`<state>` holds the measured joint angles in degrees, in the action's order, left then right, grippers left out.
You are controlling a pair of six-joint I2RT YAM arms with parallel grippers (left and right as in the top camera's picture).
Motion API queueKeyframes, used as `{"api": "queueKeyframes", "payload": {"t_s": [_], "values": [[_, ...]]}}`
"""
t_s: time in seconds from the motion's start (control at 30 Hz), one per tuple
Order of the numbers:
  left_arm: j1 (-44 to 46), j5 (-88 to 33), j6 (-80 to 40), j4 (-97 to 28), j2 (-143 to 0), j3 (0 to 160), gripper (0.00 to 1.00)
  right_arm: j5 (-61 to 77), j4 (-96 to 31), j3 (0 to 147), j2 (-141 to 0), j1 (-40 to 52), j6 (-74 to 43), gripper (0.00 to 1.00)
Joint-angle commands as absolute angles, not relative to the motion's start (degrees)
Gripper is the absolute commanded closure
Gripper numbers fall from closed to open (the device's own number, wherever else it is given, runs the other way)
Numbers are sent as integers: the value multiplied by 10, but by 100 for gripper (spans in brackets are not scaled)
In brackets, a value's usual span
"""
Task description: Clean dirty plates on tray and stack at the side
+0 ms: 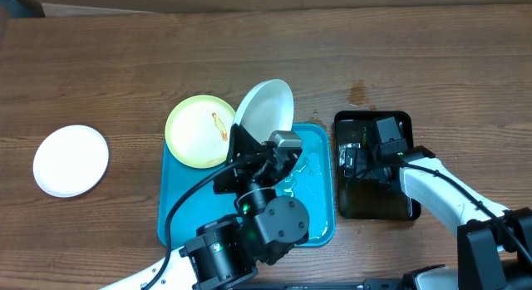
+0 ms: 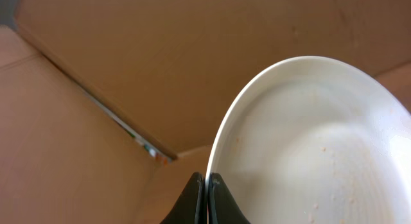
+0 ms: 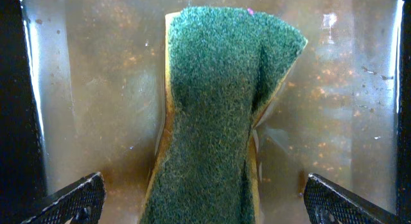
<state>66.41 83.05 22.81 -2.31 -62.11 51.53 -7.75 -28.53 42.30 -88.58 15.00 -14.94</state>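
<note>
From overhead, the left gripper (image 1: 243, 140) was clamped shut on the rim of a white plate (image 1: 266, 107), holding it tilted up on edge over the far end of the blue tray (image 1: 312, 199), probably so its face was open for a scrub. A yellow-green plate (image 1: 198, 130) with an orange smear sat across the tray's far left corner, half hanging over the rim. A second white plate (image 1: 71, 159) lay well apart on the table (image 1: 125, 66) to the left, looking like the start of the clean stack. The right gripper (image 1: 370, 153) hovered low in the black tray (image 1: 372, 115) just beside the blue one. In the left wrist view, the two fingers were pinched tight on the plate's edge, and little orange specks showed on its face, so it looked not yet clean. In the right wrist view, the jaws stood wide open and held nothing, straddling a green sponge (image 3: 212, 108) lying in murky brown water (image 3: 334, 89) with crumbs in it, seemingly lined up for a grab.
</note>
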Motion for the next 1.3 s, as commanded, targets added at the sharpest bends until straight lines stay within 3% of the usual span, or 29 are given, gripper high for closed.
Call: {"api": "queueKeyframes", "payload": {"t_s": [0.0,0.5,0.97,1.27], "values": [[669,859,386,42,-614,526,96,-81,-284,421,-888,149,-149,0],[669,826,453,92,-614,526,96,-81,-284,421,-888,149,-149,0],[660,773,444,97,-615,526,96,-81,-283,421,-888,149,-149,0],[636,755,258,97,-614,526,96,-81,-284,421,-888,149,-149,0]]}}
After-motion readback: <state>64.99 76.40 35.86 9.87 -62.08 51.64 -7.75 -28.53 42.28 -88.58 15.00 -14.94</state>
